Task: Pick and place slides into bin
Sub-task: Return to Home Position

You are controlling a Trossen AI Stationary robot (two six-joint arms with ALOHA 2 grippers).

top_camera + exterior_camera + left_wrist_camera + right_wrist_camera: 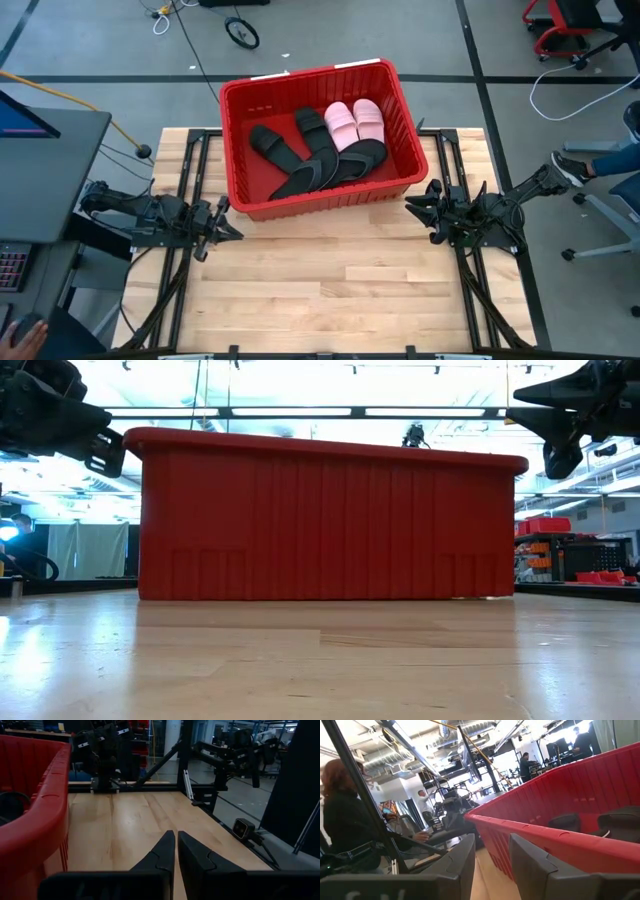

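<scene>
Bin [330, 202]: six slides [318, 140], two pink; left end effector [176, 835] together, right end effector [492, 840] apart.

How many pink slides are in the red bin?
2. One pink slide lies beside the other in the bin's right half; black slides might hide more.

White markings show on the right gripper.

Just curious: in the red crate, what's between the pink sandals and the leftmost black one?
Another matte black slide, beside the pale pink slides, shows there in the high view.
</scene>
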